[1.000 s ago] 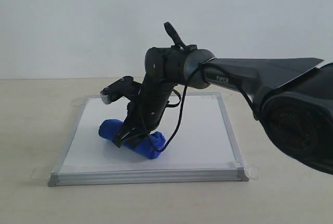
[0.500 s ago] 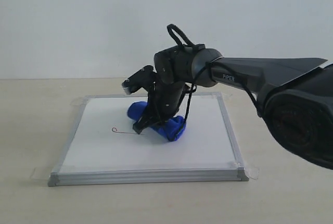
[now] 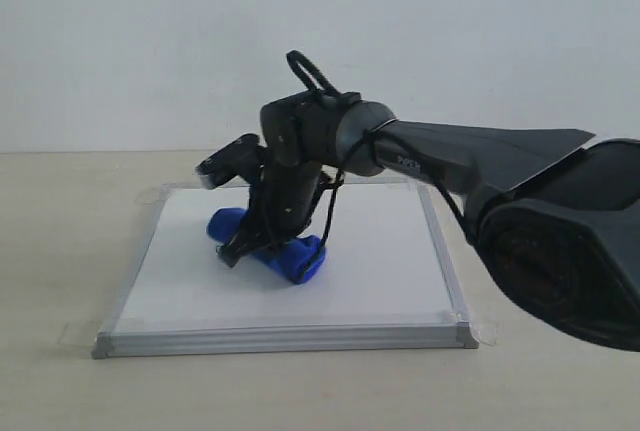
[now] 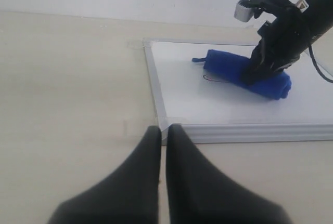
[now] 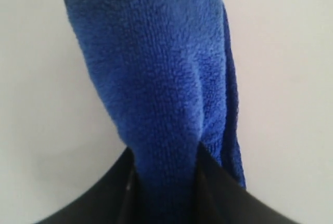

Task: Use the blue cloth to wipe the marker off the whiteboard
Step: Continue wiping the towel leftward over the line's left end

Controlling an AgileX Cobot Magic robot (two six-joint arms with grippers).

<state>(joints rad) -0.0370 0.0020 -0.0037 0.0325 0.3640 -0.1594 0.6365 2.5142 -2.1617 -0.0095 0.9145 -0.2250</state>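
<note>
The right gripper (image 3: 240,249), jaws part-closed and pinching the blue cloth (image 3: 298,259), has swept back from the whiteboard's (image 3: 390,271) middle toward its left edge, over the loop bared a moment ago — yet a trace of marker (image 4: 210,80) shows beside the roll, so more passes seem needed.

Entry, markings: you have one to note. Small white lettering (image 3: 404,162) runs along the dark forearm link of the right arm (image 3: 470,151), just right of its wrist joint, above the far right part of the whiteboard (image 3: 375,266). In the exterior view it is too small and blurred to read. Neither wrist view gives you any legible text.
</note>
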